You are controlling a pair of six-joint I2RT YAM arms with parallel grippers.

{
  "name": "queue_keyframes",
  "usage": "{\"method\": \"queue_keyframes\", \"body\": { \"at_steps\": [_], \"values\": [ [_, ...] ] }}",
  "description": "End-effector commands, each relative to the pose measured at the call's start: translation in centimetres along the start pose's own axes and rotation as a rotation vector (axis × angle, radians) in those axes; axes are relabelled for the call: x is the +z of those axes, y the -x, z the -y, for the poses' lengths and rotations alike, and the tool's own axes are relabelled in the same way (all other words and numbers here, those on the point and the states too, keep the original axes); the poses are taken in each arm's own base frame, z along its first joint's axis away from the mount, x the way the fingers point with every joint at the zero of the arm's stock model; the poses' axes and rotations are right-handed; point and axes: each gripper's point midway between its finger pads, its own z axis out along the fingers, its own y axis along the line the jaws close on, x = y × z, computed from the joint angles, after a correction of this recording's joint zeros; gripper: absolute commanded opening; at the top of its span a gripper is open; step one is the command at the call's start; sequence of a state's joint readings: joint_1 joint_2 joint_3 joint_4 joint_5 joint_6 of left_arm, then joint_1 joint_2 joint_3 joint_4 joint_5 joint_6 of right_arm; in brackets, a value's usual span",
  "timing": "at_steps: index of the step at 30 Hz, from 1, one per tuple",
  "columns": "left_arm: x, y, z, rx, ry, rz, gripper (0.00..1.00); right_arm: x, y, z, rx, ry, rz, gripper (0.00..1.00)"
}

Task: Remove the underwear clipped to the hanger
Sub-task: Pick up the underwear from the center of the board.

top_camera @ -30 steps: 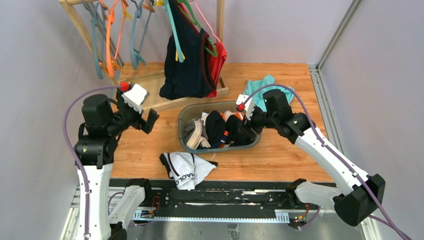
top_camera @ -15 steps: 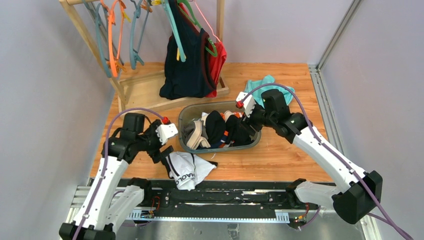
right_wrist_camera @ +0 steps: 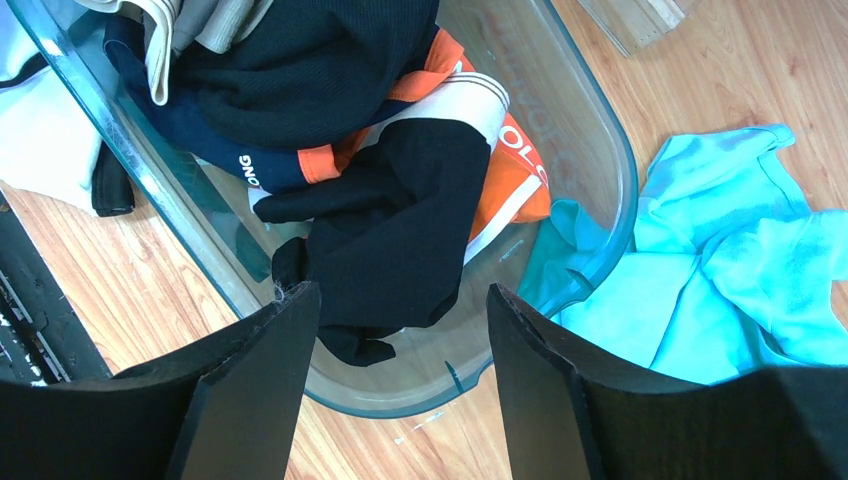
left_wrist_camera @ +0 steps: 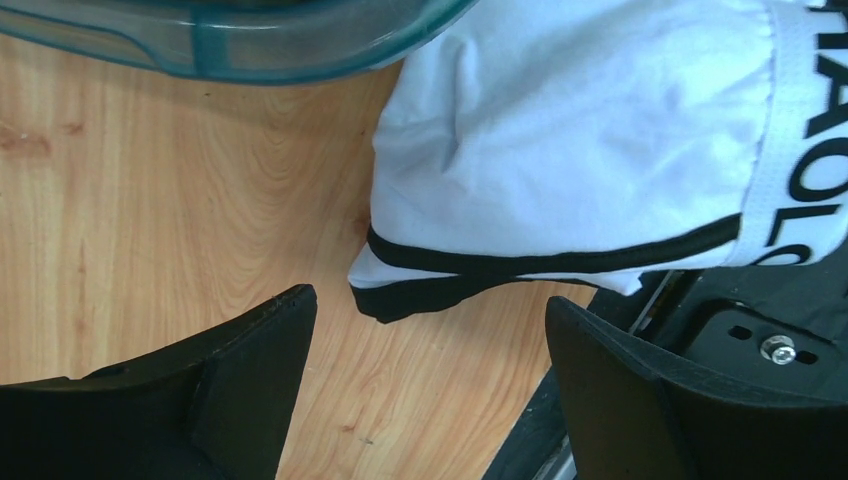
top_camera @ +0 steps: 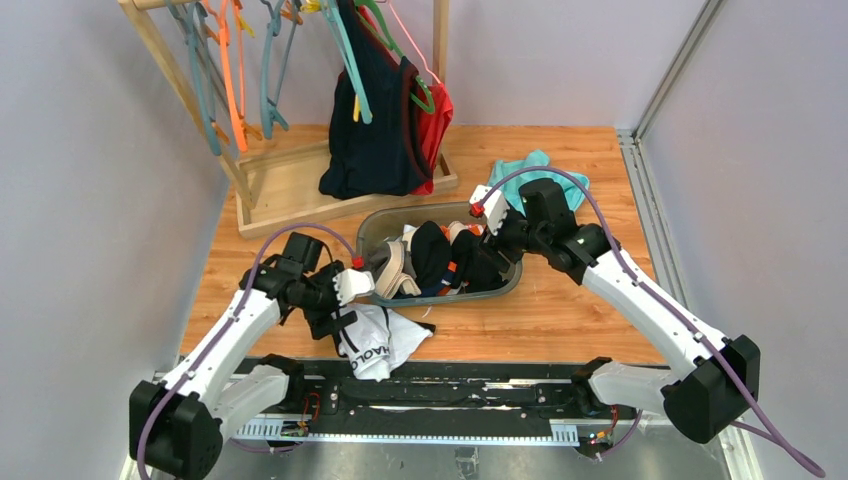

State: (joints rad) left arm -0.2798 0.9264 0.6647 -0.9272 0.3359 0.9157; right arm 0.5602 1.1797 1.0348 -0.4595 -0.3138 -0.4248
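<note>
White underwear [top_camera: 378,338] with black trim and a lettered waistband lies flat on the table near its front edge. My left gripper [top_camera: 333,322] hovers low at its left corner, open; in the left wrist view the black-trimmed corner [left_wrist_camera: 420,298] lies just ahead of the open gripper [left_wrist_camera: 430,335], untouched. More underwear is piled in a clear bin [top_camera: 372,232], with a black piece [right_wrist_camera: 400,220] on top. My right gripper [right_wrist_camera: 400,300] hangs open over the bin's right end [top_camera: 488,258], holding nothing. Several hangers [top_camera: 230,80] hang on the rack.
A wooden rack [top_camera: 290,185] stands at the back left with a navy tank top [top_camera: 375,120] and a red garment hanging on it. A teal cloth [top_camera: 530,168] lies right of the bin [right_wrist_camera: 610,150]. A black rail [top_camera: 450,385] borders the table's front edge.
My left arm swung down from beside the rack to the white underwear on the table, its jaws narrowing slightly. The right arm stayed put.
</note>
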Motion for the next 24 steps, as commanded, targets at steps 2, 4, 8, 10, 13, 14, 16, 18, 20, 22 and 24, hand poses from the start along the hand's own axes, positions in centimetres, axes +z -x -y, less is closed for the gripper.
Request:
{"method": "queue_keyframes", "body": {
  "at_steps": [2, 4, 8, 10, 13, 14, 16, 18, 20, 22, 24],
  "values": [
    [1.9, -0.5, -1.2, 0.042, 0.041, -0.049, 0.89, 0.2, -0.2, 0.1, -0.01, 0.006, 0.008, 0.63],
    [2.6, -0.7, -1.2, 0.048, 0.038, -0.066, 0.89, 0.3, -0.3, 0.0, -0.01, 0.011, 0.005, 0.63],
    [3.8, -1.2, -1.2, 0.057, 0.038, -0.096, 0.87, 0.5, -0.4, -0.1, -0.01, 0.021, 0.0, 0.63],
    [4.3, -1.2, -0.9, 0.056, 0.022, -0.098, 0.82, 0.5, -0.5, -0.1, -0.011, 0.023, -0.002, 0.63],
    [4.7, -1.3, -0.3, 0.049, -0.007, -0.1, 0.68, 0.6, -0.6, -0.1, -0.012, 0.022, -0.006, 0.63],
    [4.8, -1.4, -0.1, 0.049, -0.013, -0.102, 0.62, 0.6, -0.6, 0.0, -0.013, 0.021, -0.007, 0.63],
    [4.9, -1.6, 0.1, 0.049, -0.016, -0.105, 0.5, 0.6, -0.6, -0.1, -0.013, 0.023, -0.008, 0.63],
    [4.8, -1.7, 0.1, 0.05, -0.01, -0.105, 0.35, 0.7, -0.7, -0.1, -0.012, 0.025, -0.012, 0.63],
    [4.5, -1.8, 0.2, 0.057, -0.005, -0.105, 0.21, 0.7, -0.8, -0.1, -0.012, 0.025, -0.014, 0.63],
    [4.0, -1.7, 0.0, 0.073, 0.008, -0.105, 0.1, 0.8, -0.8, -0.1, -0.014, 0.026, -0.013, 0.63],
    [3.2, -1.4, -0.1, 0.082, 0.023, -0.099, 0.05, 0.7, -0.7, -0.1, -0.016, 0.026, -0.011, 0.62]
  ]
}}
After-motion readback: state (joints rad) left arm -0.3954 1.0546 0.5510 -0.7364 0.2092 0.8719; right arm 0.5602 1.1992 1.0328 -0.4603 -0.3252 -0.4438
